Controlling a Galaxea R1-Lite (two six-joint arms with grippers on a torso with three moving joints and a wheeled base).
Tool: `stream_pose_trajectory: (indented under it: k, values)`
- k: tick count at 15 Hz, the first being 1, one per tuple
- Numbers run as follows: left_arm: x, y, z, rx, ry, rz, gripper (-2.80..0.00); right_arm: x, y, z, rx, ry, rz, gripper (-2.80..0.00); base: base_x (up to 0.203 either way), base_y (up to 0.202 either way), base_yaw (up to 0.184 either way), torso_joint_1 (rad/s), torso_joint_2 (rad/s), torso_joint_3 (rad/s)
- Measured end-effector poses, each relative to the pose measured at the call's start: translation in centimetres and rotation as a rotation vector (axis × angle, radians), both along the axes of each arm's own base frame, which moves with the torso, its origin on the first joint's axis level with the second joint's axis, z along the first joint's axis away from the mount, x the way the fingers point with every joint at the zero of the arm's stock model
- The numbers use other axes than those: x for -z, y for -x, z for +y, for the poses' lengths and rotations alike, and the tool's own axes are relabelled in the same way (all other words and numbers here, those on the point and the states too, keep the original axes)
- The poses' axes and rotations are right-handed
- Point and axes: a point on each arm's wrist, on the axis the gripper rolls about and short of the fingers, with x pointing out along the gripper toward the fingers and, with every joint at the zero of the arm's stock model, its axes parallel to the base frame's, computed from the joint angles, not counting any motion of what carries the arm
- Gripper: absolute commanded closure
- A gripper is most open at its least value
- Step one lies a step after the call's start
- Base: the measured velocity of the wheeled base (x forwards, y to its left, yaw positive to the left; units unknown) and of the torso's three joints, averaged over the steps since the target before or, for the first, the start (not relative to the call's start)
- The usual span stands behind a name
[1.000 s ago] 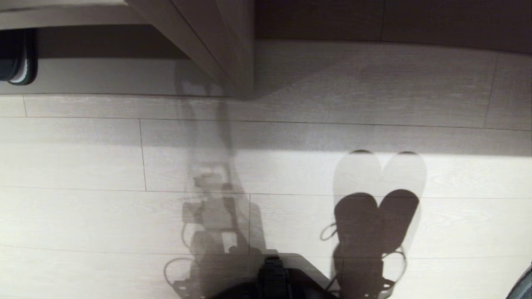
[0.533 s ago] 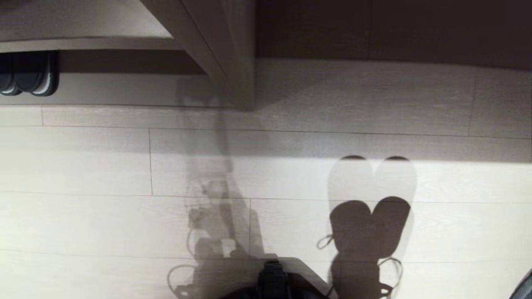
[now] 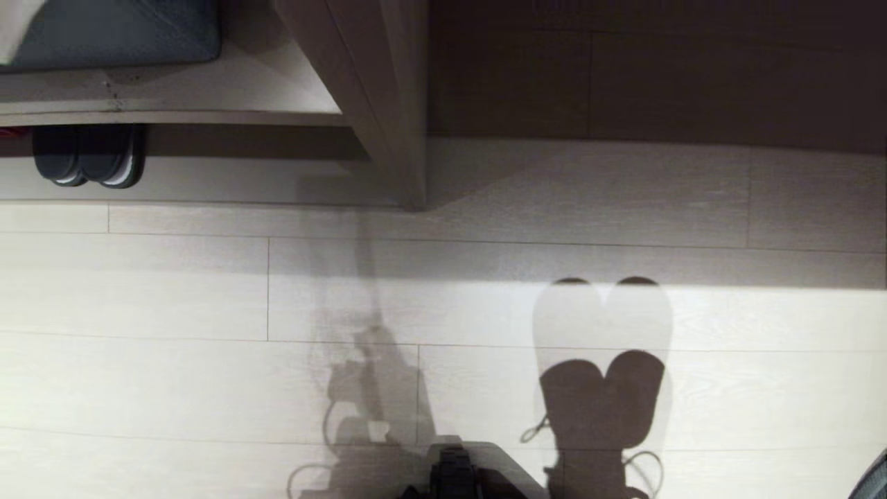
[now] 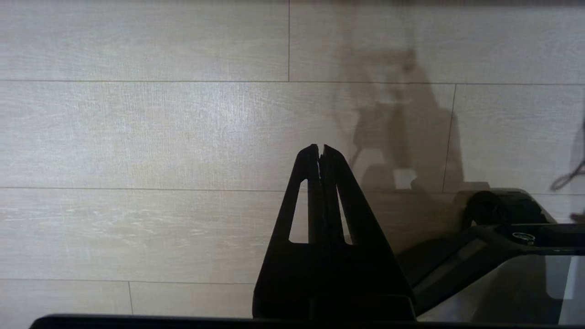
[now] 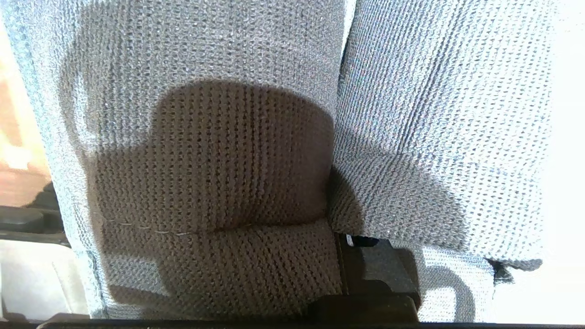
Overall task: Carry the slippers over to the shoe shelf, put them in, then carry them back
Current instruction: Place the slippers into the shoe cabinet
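Head view looked down on a pale plank floor (image 3: pixel 173 291) with a built-in wooden unit along the far side. A dark pair of slippers with whitish sole edges (image 3: pixel 89 156) sat in the wider low cubby (image 3: pixel 229 149) at about ten o'clock, under a shelf board carrying a dark blue cushion (image 3: pixel 118 31). A slanted wooden divider (image 3: pixel 374 104) stood at twelve o'clock, and to its right, at about one o'clock, lay the opening of the shoe shelf (image 3: pixel 624 76), dark inside. Neither arm showed in this view, only their shadows: a heart-shaped double shadow (image 3: pixel 601 395) fell on the floor at about five o'clock.

Right wrist view was filled by the slippers (image 5: pixel 219 137), two grey knitted uppers side by side and touching, hanging close before the lens. The right claw (image 5: pixel 365 269) was closed tight on the slippers where the two met, with only its dark base visible.

Left wrist view showed the left claw (image 4: pixel 321 151) above bare floor, its two fingers (image 4: pixel 336 192) pressed together, empty, beside the robot's dark base (image 4: pixel 498 214).
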Motion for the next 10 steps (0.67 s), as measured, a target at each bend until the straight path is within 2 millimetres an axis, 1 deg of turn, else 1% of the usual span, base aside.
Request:
stream_pose_trajectory:
  k: [10]
  values:
    - [0.0, 0.0, 0.0, 0.0, -0.002, 0.0, 0.0, 0.0, 0.0, -0.01, 0.006, -0.003, 0.0, 0.0, 0.0, 0.0, 0.0, 0.002, 0.0, 0.205]
